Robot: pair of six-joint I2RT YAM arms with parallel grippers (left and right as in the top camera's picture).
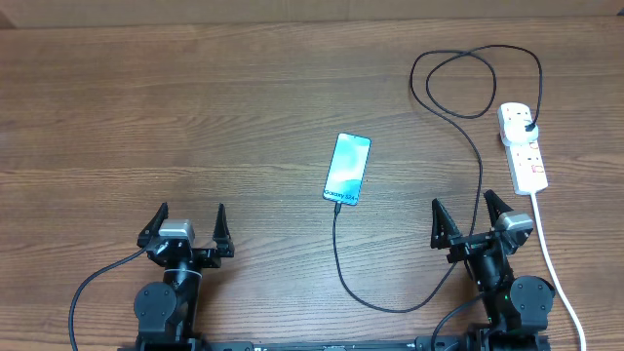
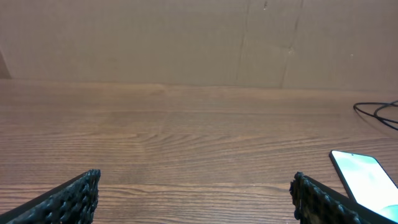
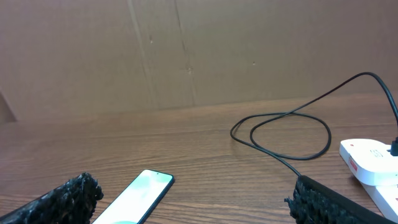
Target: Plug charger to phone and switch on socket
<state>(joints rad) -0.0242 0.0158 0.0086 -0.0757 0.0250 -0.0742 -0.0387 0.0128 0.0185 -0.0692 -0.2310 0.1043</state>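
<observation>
The phone (image 1: 348,170) lies screen-up near the table's middle, its light-blue screen lit; it also shows in the right wrist view (image 3: 138,194) and at the right edge of the left wrist view (image 2: 364,182). The black charger cable (image 1: 476,146) runs from the phone's near end in a loop toward me, then up to coils at the back right; its black plug (image 1: 527,125) sits in a white charger on the white socket strip (image 1: 524,148). The strip also shows in the right wrist view (image 3: 372,159). My left gripper (image 1: 185,230) is open and empty at the front left. My right gripper (image 1: 470,223) is open and empty, left of the strip.
The strip's thick white cord (image 1: 553,268) runs down the right side past my right arm. A brown cardboard wall (image 3: 186,50) stands behind the table. The tabletop is brown wood grain (image 1: 146,117).
</observation>
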